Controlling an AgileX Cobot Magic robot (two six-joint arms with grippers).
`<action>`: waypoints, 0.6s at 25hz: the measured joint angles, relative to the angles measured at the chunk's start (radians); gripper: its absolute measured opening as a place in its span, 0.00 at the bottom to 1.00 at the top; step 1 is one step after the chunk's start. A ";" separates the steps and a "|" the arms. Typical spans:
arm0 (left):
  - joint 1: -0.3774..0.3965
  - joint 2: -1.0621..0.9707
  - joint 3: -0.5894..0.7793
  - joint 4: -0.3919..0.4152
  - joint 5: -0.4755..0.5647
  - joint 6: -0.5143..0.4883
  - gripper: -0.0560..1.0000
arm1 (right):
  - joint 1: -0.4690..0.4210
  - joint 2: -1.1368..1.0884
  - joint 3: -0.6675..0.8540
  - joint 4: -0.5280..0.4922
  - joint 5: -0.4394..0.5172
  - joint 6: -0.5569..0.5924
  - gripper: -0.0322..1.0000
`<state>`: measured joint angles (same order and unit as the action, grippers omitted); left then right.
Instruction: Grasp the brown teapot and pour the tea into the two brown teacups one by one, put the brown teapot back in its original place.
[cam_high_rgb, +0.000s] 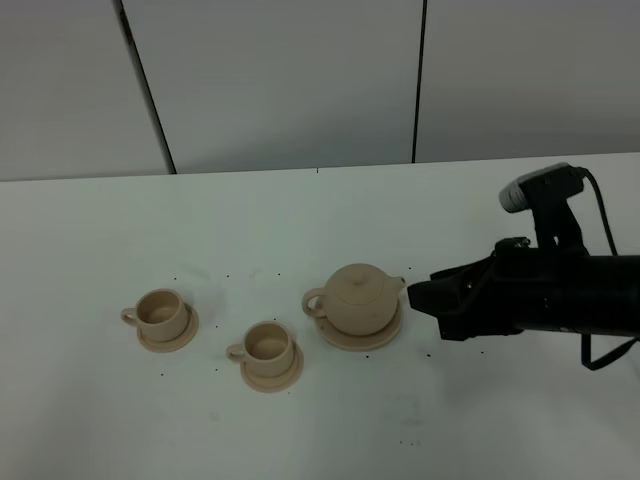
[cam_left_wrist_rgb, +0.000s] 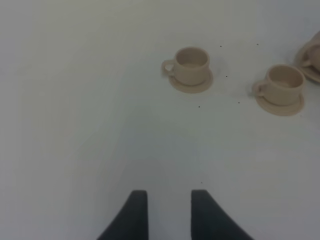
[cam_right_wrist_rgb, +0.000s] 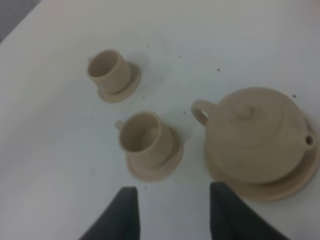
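Observation:
The brown teapot (cam_high_rgb: 358, 296) sits lid on atop its wide round saucer, the original place (cam_high_rgb: 350, 345), at mid-table. Its spout points right and its loop handle left. The two brown teacups (cam_high_rgb: 162, 312) (cam_high_rgb: 268, 347) stand on small saucers to its left. My right gripper (cam_high_rgb: 422, 303) is open just right of the spout and holds nothing. The right wrist view shows the teapot (cam_right_wrist_rgb: 255, 135), both cups (cam_right_wrist_rgb: 109, 67) (cam_right_wrist_rgb: 145, 137) and the open gripper (cam_right_wrist_rgb: 173, 191) with bare table between its fingers. My left gripper (cam_left_wrist_rgb: 169, 196) is open over bare table, well short of the cups (cam_left_wrist_rgb: 191, 64) (cam_left_wrist_rgb: 284, 84).
The white table (cam_high_rgb: 300, 220) runs back to a grey panelled wall. Small dark specks dot its surface around the tea set. The right arm's black body (cam_high_rgb: 570, 295) and its camera mount fill the right side of the exterior view.

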<state>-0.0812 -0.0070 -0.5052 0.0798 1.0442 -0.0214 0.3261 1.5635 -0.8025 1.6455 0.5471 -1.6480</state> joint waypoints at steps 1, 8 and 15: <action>0.000 0.000 0.000 0.000 0.000 0.000 0.32 | 0.002 0.010 -0.013 0.000 0.004 0.000 0.34; 0.000 0.000 0.000 0.001 0.000 0.000 0.32 | 0.040 0.053 -0.100 -0.004 0.017 -0.001 0.28; 0.000 0.000 0.000 0.001 0.000 0.000 0.32 | 0.085 0.117 -0.182 -0.004 0.020 0.004 0.27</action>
<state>-0.0812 -0.0070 -0.5052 0.0805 1.0442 -0.0214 0.4108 1.6804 -0.9846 1.6419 0.5671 -1.6443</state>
